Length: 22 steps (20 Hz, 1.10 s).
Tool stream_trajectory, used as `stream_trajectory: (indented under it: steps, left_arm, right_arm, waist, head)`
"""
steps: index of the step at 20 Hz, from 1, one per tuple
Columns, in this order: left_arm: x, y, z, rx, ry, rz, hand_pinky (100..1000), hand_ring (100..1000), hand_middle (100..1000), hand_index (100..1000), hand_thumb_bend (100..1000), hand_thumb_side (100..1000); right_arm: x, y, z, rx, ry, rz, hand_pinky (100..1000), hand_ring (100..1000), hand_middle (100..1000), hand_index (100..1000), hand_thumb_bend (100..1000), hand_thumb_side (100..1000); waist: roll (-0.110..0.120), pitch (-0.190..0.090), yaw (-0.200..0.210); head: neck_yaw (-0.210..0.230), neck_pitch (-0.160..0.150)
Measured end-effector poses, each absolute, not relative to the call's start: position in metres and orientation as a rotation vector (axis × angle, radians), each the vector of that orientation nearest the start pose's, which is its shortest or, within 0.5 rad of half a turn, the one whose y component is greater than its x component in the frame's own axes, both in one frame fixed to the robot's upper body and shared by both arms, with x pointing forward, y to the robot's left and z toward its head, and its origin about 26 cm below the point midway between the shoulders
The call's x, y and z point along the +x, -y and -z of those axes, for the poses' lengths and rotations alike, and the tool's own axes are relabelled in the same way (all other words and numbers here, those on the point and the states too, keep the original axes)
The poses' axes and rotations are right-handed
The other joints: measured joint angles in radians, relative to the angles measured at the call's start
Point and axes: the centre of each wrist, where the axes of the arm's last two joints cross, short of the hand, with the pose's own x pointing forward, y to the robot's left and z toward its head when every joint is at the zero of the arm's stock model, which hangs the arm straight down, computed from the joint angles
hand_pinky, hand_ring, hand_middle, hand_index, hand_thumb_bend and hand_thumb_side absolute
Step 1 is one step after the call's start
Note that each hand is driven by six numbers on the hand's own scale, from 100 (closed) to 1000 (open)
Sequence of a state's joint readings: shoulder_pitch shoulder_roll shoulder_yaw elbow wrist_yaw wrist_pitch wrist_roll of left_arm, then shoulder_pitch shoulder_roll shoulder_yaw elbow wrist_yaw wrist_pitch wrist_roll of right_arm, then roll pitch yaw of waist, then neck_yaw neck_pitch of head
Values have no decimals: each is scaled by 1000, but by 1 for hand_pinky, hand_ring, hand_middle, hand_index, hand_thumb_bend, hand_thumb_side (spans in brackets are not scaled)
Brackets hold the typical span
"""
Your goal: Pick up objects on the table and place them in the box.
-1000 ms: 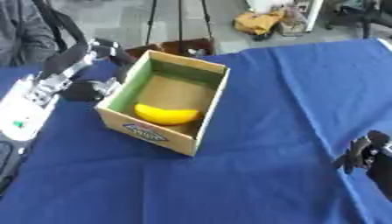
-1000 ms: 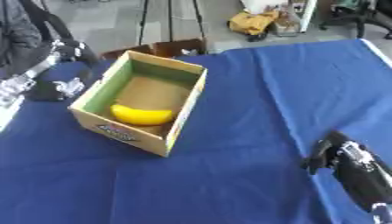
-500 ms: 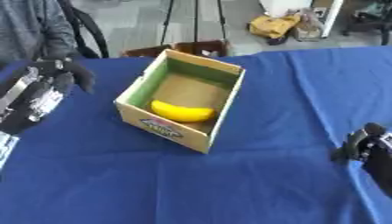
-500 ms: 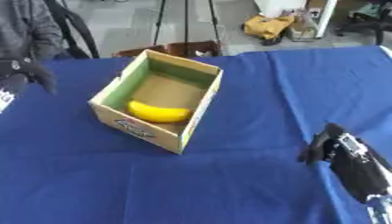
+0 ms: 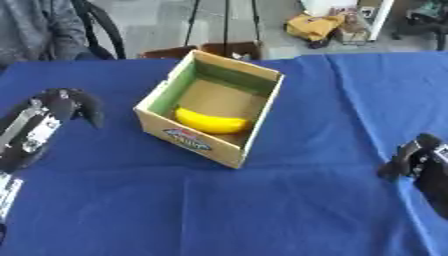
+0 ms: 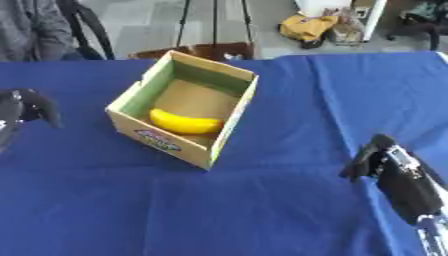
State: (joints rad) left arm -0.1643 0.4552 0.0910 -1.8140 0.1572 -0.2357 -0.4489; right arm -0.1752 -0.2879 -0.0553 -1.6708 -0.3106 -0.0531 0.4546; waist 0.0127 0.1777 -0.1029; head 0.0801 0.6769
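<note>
An open cardboard box (image 5: 186,138) stands on the blue-clothed table (image 5: 262,205), a little left of centre. A yellow banana (image 5: 210,121) lies inside it on the box floor. My left hand (image 5: 68,105) is to the left of the box, apart from it, fingers curled and holding nothing. My right hand (image 6: 372,160) shows low at the right edge, well away from the box, with fingers curled and nothing in them.
A dark chair (image 5: 101,27) and a person's grey sleeve (image 5: 35,27) show beyond the far left edge. A tripod (image 5: 223,22), brown boxes (image 5: 219,50) and a yellow bag (image 5: 319,25) stand on the floor behind the table.
My left hand has drawn back from beside the box's far left corner to the table's left side. The camera has tilted, shifting the whole picture. The right hand barely moved.
</note>
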Motion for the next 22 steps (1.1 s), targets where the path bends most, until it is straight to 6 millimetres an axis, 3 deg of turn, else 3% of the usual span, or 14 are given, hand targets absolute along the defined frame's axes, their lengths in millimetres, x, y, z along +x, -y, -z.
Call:
stream_trajectory:
  steps: [22]
  left_arm:
    - [296,-333,-122,-52,2019,721,554,510,519,696,184,869]
  right_arm:
    - [315,306,-84,354,1864,-432,519,373,312,502,100,789]
  waist:
    - [-9,6,11]
  head:
    - [-4,0]
